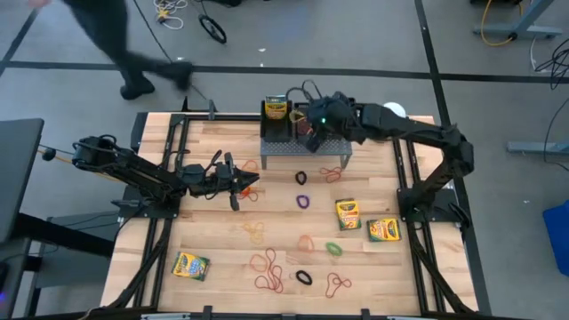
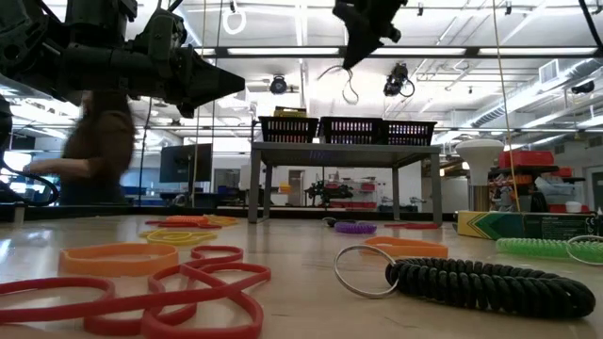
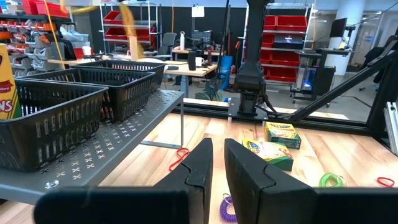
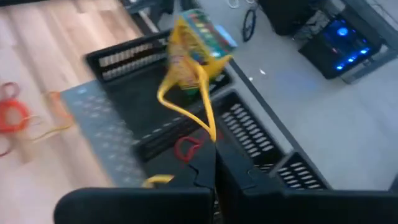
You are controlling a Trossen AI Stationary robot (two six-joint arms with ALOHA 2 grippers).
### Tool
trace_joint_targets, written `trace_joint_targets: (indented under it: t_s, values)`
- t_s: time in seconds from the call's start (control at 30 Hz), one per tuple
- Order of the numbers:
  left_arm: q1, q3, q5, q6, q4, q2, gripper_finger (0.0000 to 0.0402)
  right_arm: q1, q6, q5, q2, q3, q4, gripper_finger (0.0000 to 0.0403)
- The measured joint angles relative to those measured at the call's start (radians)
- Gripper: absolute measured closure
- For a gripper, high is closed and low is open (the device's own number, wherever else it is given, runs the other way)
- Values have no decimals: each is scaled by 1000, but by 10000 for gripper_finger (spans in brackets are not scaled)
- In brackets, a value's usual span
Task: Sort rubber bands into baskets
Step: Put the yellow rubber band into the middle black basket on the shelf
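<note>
You're mid-drop here. The table (image 1: pixel 222 267) fills the middle of the high view, with the grey stand (image 1: pixel 302 147) at top centre carrying the baskets (image 2: pixel 344 130). Plenty of bands (image 1: pixel 267 271) lie loose across the lower half, so sorting looks far from done.

Your right arm reaches in from the right edge and bends left. Its gripper (image 1: pixel 313 124) hangs over the baskets, fingers clenched on a yellow band (image 4: pixel 186 106) that dangles above the mesh. Next up, I'd say: settle over the middle basket, let go, swing back for another.

The left arm stretches low from the left edge. Its gripper (image 1: pixel 242 180) sits mid-left near some orange loops, fingers almost together with only a slit between, grasping nothing I can see.
</note>
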Motion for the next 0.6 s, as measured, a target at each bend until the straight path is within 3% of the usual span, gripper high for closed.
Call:
trace_joint_targets:
  t_s: [0.3,0.6]
  values:
    - [0,0,0,0,0,0,355,-170,6,-113,1,-129,115,399]
    - [0,0,0,0,0,0,355,-190,8,-193,1,-207,212,370]
